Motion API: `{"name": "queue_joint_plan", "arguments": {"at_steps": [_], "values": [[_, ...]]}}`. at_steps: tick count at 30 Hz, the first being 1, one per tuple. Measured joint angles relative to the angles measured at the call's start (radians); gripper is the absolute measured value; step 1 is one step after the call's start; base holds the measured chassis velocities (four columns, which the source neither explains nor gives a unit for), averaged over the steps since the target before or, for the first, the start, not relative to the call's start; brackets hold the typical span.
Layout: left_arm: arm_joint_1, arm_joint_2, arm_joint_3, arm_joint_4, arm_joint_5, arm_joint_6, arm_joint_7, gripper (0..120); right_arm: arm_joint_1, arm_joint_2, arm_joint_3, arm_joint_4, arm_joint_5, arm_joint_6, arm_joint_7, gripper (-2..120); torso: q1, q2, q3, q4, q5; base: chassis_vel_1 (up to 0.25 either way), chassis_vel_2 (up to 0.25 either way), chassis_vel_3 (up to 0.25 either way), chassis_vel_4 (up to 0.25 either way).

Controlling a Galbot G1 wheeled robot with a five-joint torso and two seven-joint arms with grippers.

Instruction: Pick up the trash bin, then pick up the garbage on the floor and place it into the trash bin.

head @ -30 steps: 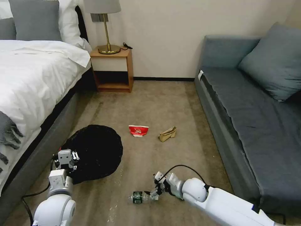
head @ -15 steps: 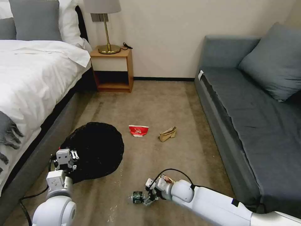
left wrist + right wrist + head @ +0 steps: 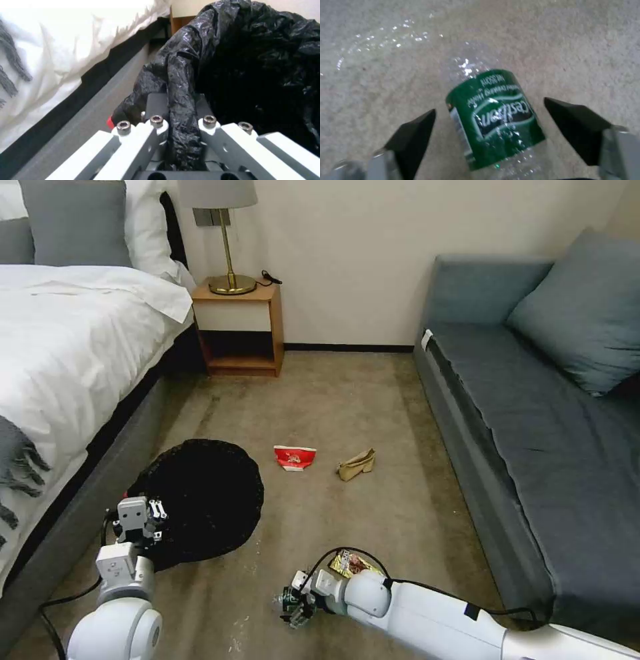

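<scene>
Two arms are at work. Over the last second the right gripper [image 3: 298, 607] has come down and leftward, from just beside the bottle's end to over its green label, and that move has uncovered a yellow-brown wrapper [image 3: 351, 563] lying just behind the forearm. In the right wrist view the jaws stand wide open, one black finger [image 3: 415, 130] on each side of the bottle [image 3: 495, 118], neither touching it. The bottle lies on its side on the floor, near the robot's base. My judgement: the approach is done and closing is what remains for this item.

The left gripper [image 3: 138, 519] has barely moved. It is clamped on the bin's [image 3: 200, 500] near rim, with a fold of the black bag [image 3: 180, 100] pinched between the jaws. The bin sits beside the bed [image 3: 73, 347], close to the bottle, so the carry should be short.

Farther out on the carpet the red-and-white container [image 3: 294, 457] and the tan paper [image 3: 356, 465] lie side by side, near each other and untouched
</scene>
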Motion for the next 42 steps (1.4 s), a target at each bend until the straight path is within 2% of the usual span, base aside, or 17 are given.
{"name": "queue_joint_plan", "arguments": {"at_steps": [1,5,8,10,12,13,19,24,28,29,36,40,42], "values": [[0.000,-0.001,0.001,-0.001,0.001,0.000,0.000,4,-0.001,-0.005,0.008,-0.001,-0.004,0.004,-0.001,74,0.000,0.000,0.000,0.0000,0.0001,0.000,0.000,0.000,0.000],[0.001,-0.002,0.003,-0.002,0.001,0.000,0.000,4,-0.003,-0.011,0.012,0.002,-0.006,0.006,-0.002,65,0.000,0.000,0.000,0.0000,-0.0002,0.000,0.000,0.000,0.000],[0.002,-0.002,0.006,-0.002,0.001,0.000,0.001,4,-0.015,-0.010,0.024,0.002,-0.018,0.013,-0.002,48,0.000,0.000,0.000,0.0000,0.0000,0.000,0.000,0.000,0.000],[0.002,-0.001,0.006,-0.001,0.001,0.000,0.001,4,-0.018,-0.009,0.027,0.002,-0.020,0.015,-0.002,45,0.000,0.000,0.000,0.0000,0.0000,0.000,0.000,0.000,0.000],[0.004,0.000,0.005,0.003,0.001,-0.001,0.001,4,-0.030,-0.010,0.037,0.007,-0.026,0.018,-0.002,34,0.000,0.000,0.000,0.0000,0.0000,0.000,0.000,0.000,0.000],[0.005,0.001,0.004,0.004,0.001,-0.002,0.002,4,-0.033,-0.013,0.040,0.011,-0.028,0.018,-0.001,33,0.000,0.000,0.000,0.0000,0.0001,0.000,0.000,0.000,0.000],[0.013,0.009,-0.006,0.004,-0.002,-0.004,0.002,4,-0.059,-0.040,0.098,0.049,-0.035,0.020,0.001,28,0.000,0.000,0.000,0.0001,0.0000,0.000,0.000,0.000,0.000],[0.031,0.026,-0.020,-0.007,-0.006,-0.010,0.002,4,-0.089,-0.071,0.215,0.101,-0.027,0.022,0.002,28,0.000,0.000,0.000,0.0000,0.0002,0.000,0.000,0.000,0.000],[0.047,0.032,-0.025,-0.023,-0.007,-0.014,0.003,4,-0.119,-0.106,0.391,0.166,0.008,0.016,-0.006,28,0.000,0.000,0.000,0.0000,0.0000,0.000,0.000,0.000,0.000],[0.047,0.032,-0.025,-0.023,-0.007,-0.014,0.003,4,-0.119,-0.106,0.391,0.166,0.008,0.016,-0.006,28,0.000,0.000,0.000,0.0000,0.0000,0.000,0.000,0.000,0.000],[0.083,0.032,-0.023,-0.054,0.003,-0.026,0.003,4,-0.204,-0.111,0.676,0.295,0.050,0.029,-0.007,28,0.000,0.000,0.000,0.0000,0.0002,0.000,0.000,0.000,0.000],[0.088,0.032,-0.017,-0.058,0.015,-0.029,0.002,4,-0.237,-0.109,0.744,0.355,0.071,0.051,0.006,28,0.000,0.000,0.000,-0.0002,-0.0001,0.000,0.000,0.000,0.000],[0.088,0.033,-0.009,-0.058,0.026,-0.033,-0.001,4,-0.265,-0.096,0.773,0.421,0.123,0.086,0.022,28,0.000,0.000,0.000,-0.0002,0.0000,0.000,0.000,0.000,0.000]]}}
